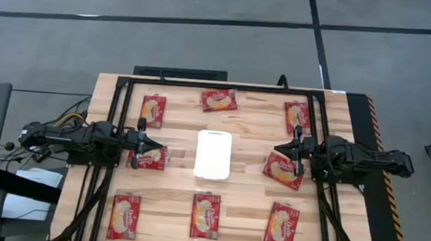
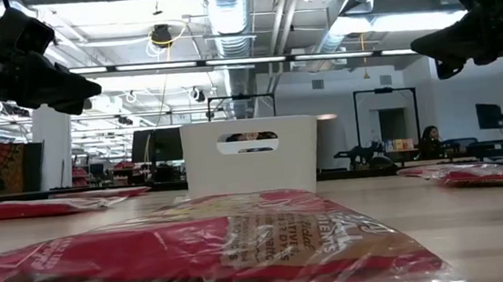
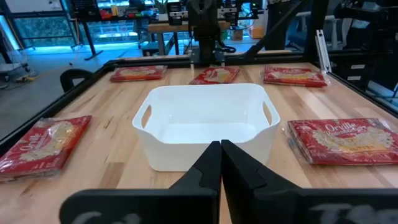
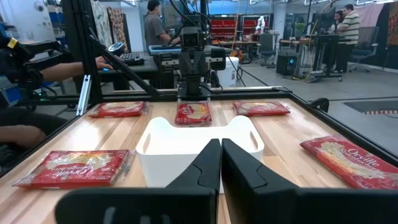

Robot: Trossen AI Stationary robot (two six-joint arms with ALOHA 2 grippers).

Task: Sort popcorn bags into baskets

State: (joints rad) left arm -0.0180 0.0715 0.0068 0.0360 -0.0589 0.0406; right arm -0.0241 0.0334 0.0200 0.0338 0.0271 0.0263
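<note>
The white basket stands in the middle of the table, with nothing inside it in the left wrist view. Several red popcorn bags lie flat around it, among them one at the far middle, one left of the basket, one right of it and one at the near middle. My left gripper hovers shut above the left bag, pointing at the basket. My right gripper hovers shut above the right bag, facing the basket from the other side.
A black metal frame runs round the table top. Each arm's base sits at its own side edge. One bag lies right in front of the low camera. People and desks show in the room beyond.
</note>
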